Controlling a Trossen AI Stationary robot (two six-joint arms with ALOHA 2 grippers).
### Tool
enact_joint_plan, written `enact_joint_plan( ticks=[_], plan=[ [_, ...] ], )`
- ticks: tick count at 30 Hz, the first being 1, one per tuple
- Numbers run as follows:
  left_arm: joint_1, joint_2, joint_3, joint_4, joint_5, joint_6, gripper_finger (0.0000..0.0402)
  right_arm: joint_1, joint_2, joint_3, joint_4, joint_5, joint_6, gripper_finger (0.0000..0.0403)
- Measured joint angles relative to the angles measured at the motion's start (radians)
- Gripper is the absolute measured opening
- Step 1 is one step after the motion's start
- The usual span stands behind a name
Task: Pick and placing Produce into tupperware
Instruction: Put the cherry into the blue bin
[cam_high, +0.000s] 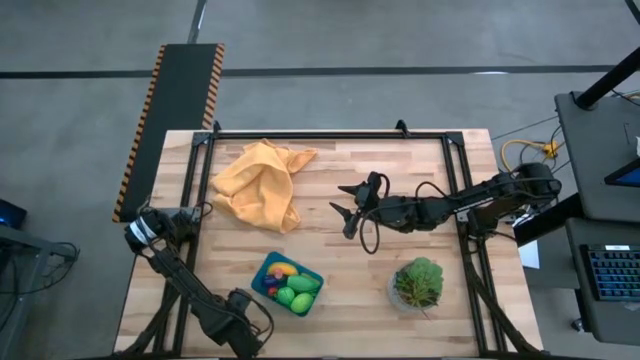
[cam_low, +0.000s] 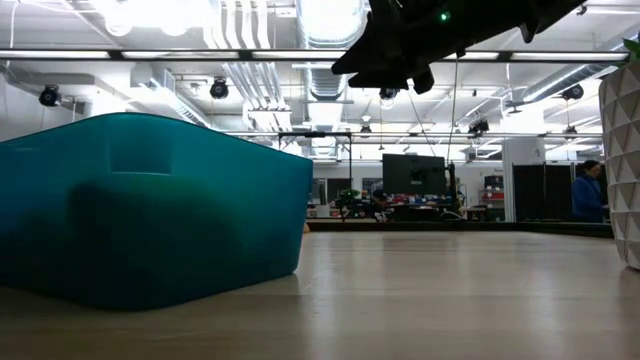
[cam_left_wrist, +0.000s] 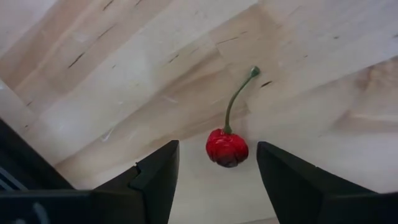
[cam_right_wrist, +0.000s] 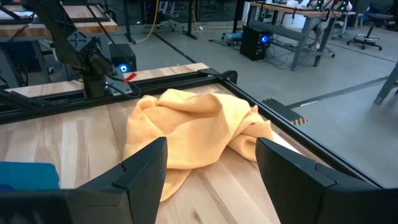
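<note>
Between the spread, empty fingers of the left gripper (cam_left_wrist: 217, 180) lies a red cherry (cam_left_wrist: 227, 147) on bare table; closing off-centre could squirt it away from the tupperware (cam_high: 287, 283). Right gripper (cam_right_wrist: 211, 168) hangs open, empty.

robotics lab: exposed ceiling ducts (cam_low: 320, 25), computer workstations (cam_right_wrist: 258, 38), concrete floor (cam_high: 400, 35)

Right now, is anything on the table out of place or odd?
One red cherry lies loose on the bare wood, outside the blue container that holds the other produce. The open left end effector sits over it, a finger on each side. The yellow cloth lies crumpled near the table's far side.
</note>
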Motion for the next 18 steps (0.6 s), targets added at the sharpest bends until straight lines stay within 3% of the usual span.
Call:
enact_joint_plan(
  ticks=[4, 18],
  plan=[
    [0.000, 0.000, -0.004, 0.005, -0.002, 0.001, 0.0180, 0.000, 0.000, 0.000, 0.000, 0.000, -0.002, 0.0238],
    [0.000, 0.000, -0.009, -0.005, -0.007, 0.034, 0.0034, 0.000, 0.000, 0.000, 0.000, -0.002, -0.002, 0.0238]
  ],
)
